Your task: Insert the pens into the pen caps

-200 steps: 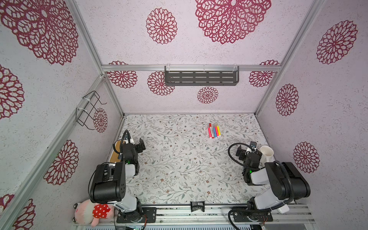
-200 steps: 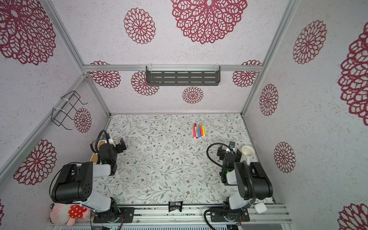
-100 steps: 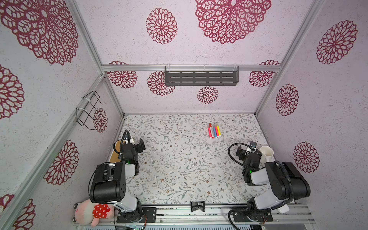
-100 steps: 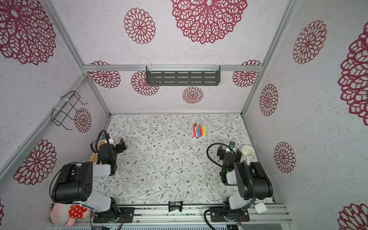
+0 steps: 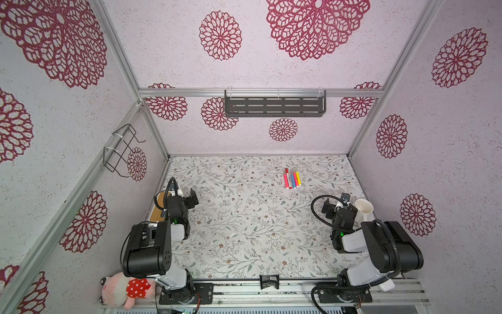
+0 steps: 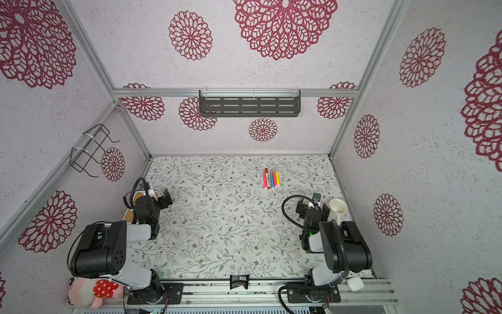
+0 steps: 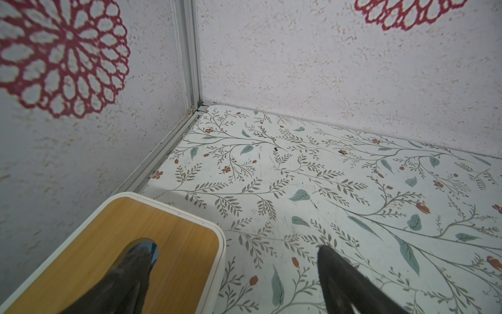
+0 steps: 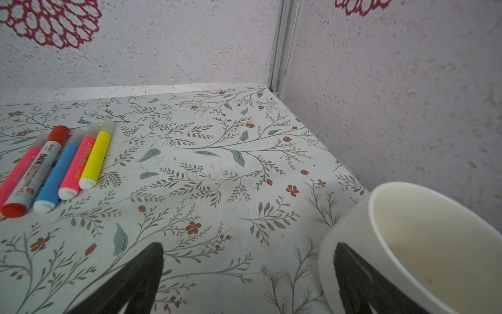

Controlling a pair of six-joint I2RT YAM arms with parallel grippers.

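- Five short plastic markers (pink, white, blue, pink, yellow) lie in a row, toward the back and right of centre on the floral table.
- Each looks seated in its short tube cap — likely nothing left to do.
- Left gripper and right gripper: jaws apart, empty, at the left and right sides.

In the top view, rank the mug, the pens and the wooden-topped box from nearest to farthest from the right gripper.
1. Mug, just beside the right gripper.
2. Pens, toward the back wall.
3. Wooden-topped box, at the far left edge.
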